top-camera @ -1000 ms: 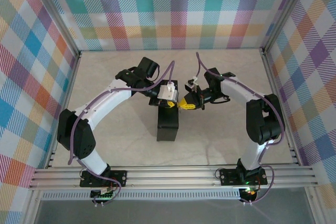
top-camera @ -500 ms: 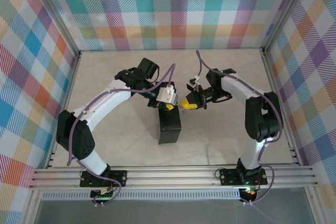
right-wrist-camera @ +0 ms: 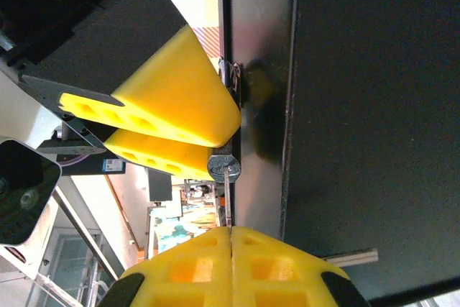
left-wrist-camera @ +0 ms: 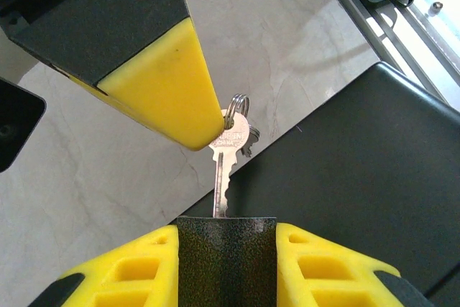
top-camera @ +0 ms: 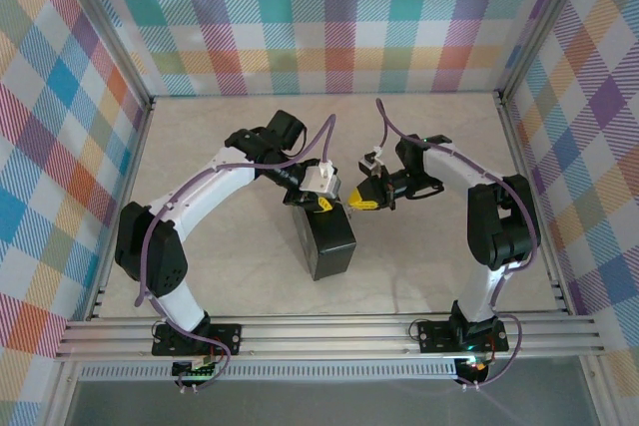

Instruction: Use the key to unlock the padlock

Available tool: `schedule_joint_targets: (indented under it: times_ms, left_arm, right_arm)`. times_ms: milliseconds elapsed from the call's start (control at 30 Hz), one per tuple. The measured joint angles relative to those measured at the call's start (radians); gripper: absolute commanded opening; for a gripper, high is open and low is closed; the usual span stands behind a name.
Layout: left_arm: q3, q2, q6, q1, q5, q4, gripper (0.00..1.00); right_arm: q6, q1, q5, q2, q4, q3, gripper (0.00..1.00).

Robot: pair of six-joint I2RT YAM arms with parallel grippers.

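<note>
Pale marbled surface (left-wrist-camera: 108,199), plaid walls (top-camera: 329,17); left claw (left-wrist-camera: 226,241) clamps padlock (left-wrist-camera: 226,267), right claw (right-wrist-camera: 230,235) pinches key (left-wrist-camera: 228,145), apparently inserted.

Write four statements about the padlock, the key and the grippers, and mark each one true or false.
1. The left gripper clamps the padlock between its pads. True.
2. The key lies flat on the table. False: it is off the table, with its blade running down to the padlock's top.
3. The right gripper stands wide open. False: it is shut on the key.
4. A black box lies on the table close to both grippers. True.
</note>
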Motion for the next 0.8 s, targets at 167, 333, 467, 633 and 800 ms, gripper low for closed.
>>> schedule_joint_targets:
  times_ms: [167, 333, 467, 633, 800]
  left_arm:
    - [0.0, 0.0, -0.008, 0.0, -0.018, 0.001, 0.17]
    - [0.0, 0.0, -0.035, -0.001, -0.036, 0.006, 0.14]
    - [-0.002, 0.001, -0.087, -0.002, -0.072, 0.047, 0.15]
    - [-0.021, 0.005, -0.154, -0.003, -0.1, 0.159, 0.16]
    - [-0.035, 0.005, -0.168, -0.009, -0.096, 0.221, 0.15]
  right_arm:
    - [0.063, 0.0, -0.01, 0.0, 0.068, 0.0, 0.0]
    - [0.127, 0.003, -0.008, 0.0, 0.114, 0.0, 0.0]
    - [0.167, 0.004, 0.004, 0.0, 0.145, -0.002, 0.0]
    - [0.282, 0.009, 0.0, -0.024, 0.29, -0.057, 0.0]
    - [0.378, 0.017, -0.006, -0.032, 0.406, -0.084, 0.0]
